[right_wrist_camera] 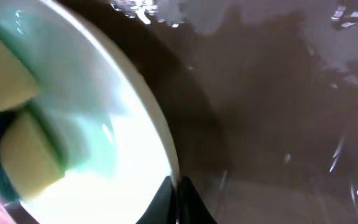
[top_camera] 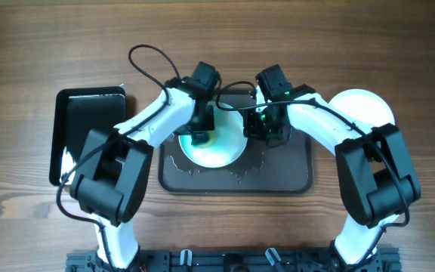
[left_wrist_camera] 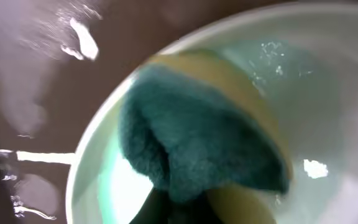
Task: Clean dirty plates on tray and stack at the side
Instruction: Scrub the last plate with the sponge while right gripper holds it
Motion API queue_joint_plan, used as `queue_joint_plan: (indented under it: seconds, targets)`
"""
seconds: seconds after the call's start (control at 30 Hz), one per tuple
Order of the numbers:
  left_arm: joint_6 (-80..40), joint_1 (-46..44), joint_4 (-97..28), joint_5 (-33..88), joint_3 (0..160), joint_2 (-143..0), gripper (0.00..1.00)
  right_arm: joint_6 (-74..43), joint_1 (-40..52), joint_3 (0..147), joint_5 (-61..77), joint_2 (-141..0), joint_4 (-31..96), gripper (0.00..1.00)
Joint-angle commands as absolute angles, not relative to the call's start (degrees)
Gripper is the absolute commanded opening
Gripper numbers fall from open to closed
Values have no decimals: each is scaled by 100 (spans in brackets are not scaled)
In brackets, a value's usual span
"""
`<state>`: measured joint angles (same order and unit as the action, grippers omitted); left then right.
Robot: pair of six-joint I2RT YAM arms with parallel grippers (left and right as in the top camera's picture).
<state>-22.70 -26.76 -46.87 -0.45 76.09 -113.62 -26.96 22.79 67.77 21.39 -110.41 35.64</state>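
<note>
Fuzzy sponge (left_wrist_camera: pixel 197 143) on glossy plate (left_wrist_camera: pixel 328 106)

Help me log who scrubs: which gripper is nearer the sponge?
Left. The left gripper holds the sponge against the plate; the right gripper pinches the plate's rim, apart from the sponge.
</note>
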Motion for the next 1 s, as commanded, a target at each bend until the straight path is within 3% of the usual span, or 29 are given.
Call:
queue_joint_plan:
  seconds: [0.0, 0.07, 0.17, 0.3, 0.47, 0.63, 0.83, 0.97]
  targets:
    - [-624, -2652, -5000, 3072, 7470, -11452, 4, -2698, 2255, 6700, 2040, -11124, 3555, 4]
    - [-617, -2652, -4862, 3603, 7470, -11452, 4, -2700, 2255, 6700, 2043, -11124, 3542, 4]
    - [-637, -2646, -4311, 3354, 7467, -11452, 4, -2698, 2255, 6700, 2045, -11124, 3540, 4]
    - [-1474, -2648, -3756, 1094, 7467, -11454, 4, -2698, 2255, 6700, 2043, -11124, 3542, 4]
    - [-2582, -2646, -4202, -1321, 7467, -11454, 4, -2698, 2255, 6700, 2043, -11124, 3542, 4]
    - [-3079, -2646, -5052, -1387, 7631, -11419, 4, -2703, 2255, 6700, 2043, -11124, 3544, 4]
    - [-3046, -2646, -6748, -1028, 9389, -11349, 4, -2633, 2255, 6700, 2069, -11122, 3542, 4]
    - [-3052, -2434, -6707, -919, 9865, -11334, 4, -2401, 2257, 6711, 1859, -10825, 3629, 4]
